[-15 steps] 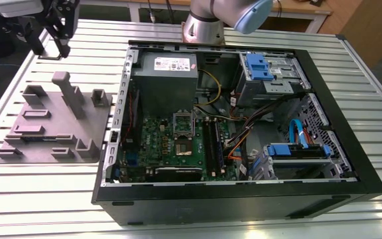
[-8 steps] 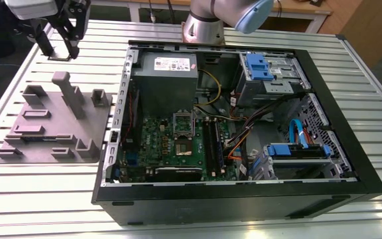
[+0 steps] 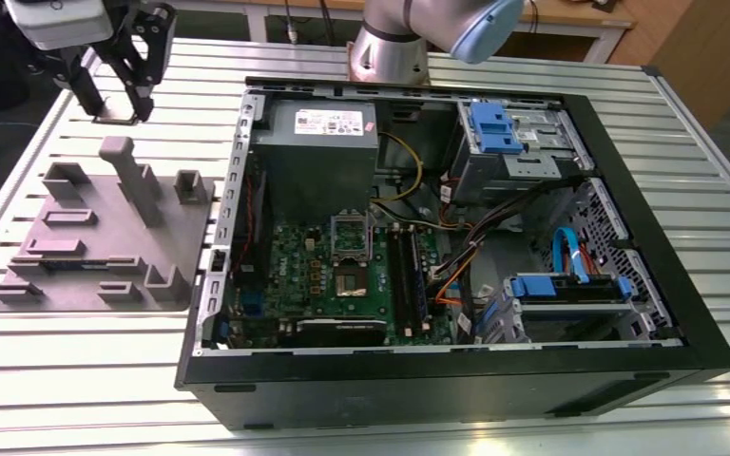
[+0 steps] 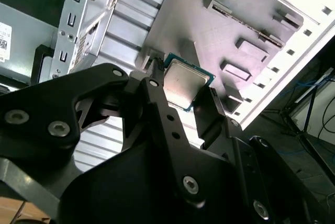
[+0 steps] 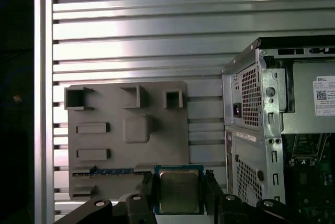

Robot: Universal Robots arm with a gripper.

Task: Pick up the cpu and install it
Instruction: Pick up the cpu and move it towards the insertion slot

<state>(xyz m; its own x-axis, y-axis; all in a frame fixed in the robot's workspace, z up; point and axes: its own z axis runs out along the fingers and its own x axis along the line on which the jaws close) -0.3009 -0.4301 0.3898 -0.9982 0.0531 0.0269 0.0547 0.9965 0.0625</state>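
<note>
My gripper (image 5: 179,181) is closed partway on the cpu (image 5: 179,191). Its two black fingers (image 4: 159,103) press opposite edges of the chip, and the silvery top faces my wrist cameras. I hold it in the air, clear of the slatted metal table (image 5: 157,25). Below my fingertips lies the edge of the grey tray (image 5: 125,135) with raised blocks. The open computer case (image 3: 644,247) stands off to one side of me, apart from the chip.
</note>
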